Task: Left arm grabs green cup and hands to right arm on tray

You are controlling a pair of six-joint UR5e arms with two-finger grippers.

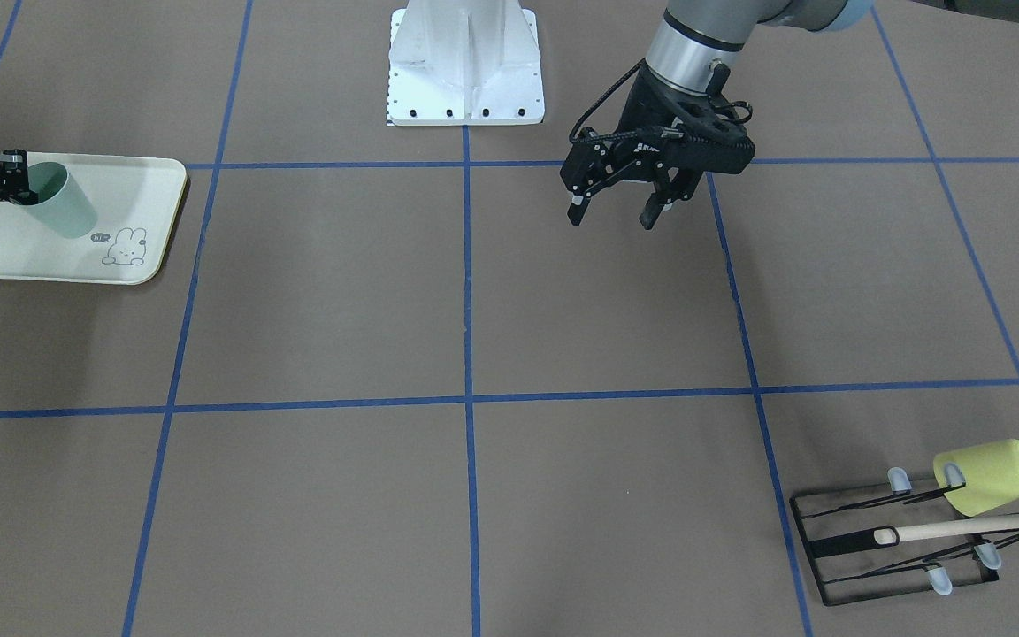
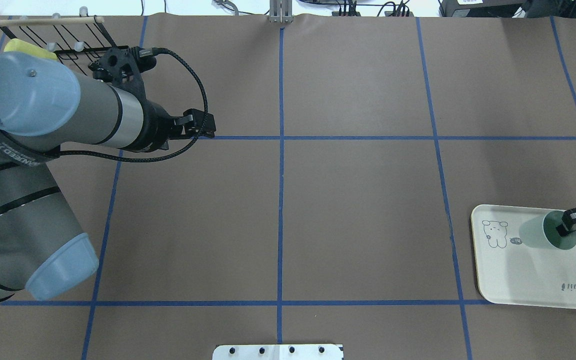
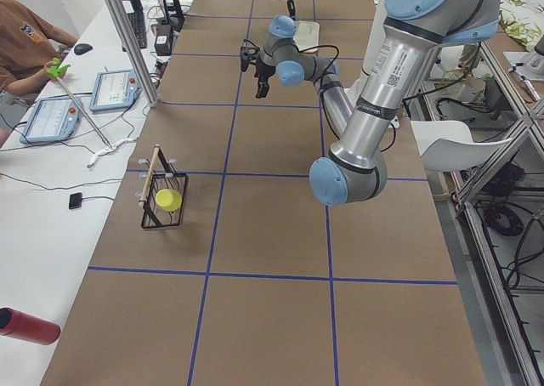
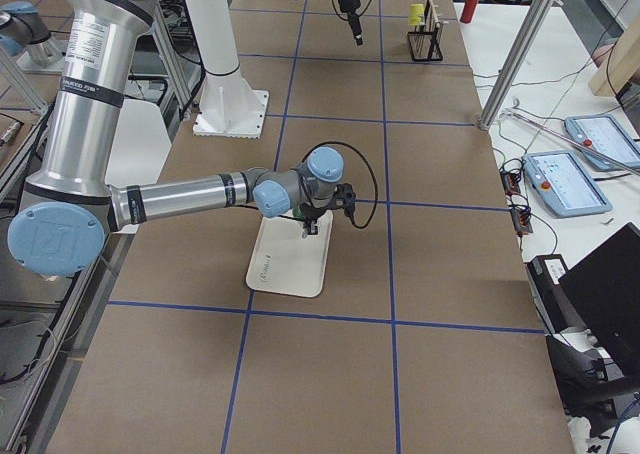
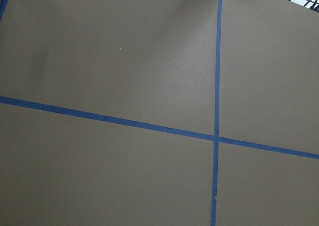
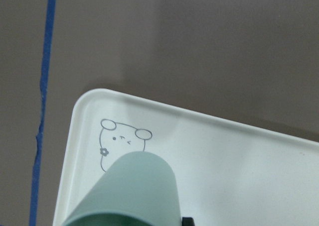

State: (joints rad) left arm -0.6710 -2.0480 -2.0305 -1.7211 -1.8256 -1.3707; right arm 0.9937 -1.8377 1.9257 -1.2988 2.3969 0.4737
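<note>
The green cup [image 1: 63, 202] is a plain, pale mint tumbler, smooth, handleless and slightly tapered. It leans over the tray [image 1: 32, 261], base toward the rabbit drawing [image 1: 125, 248] and mouth toward the tray's outer end. The right tool [image 1: 21, 184] is closed on its rim, one finger inside the mouth. Whether the base touches the tray cannot be told.

The overhead view shows the word "Rabbit" in script at the tray corner far from the drawing. The front-facing view shows a small "hi" bubble beside the rabbit. The right wrist view shows the cup's wall and base covering the drawing's lower part.

The left tool [image 1: 611, 218] hangs over the tabletop [image 1: 474, 310] well apart from the tray, fingers spread wide and holding nothing. Its wrist view shows blue tape lines.
</note>
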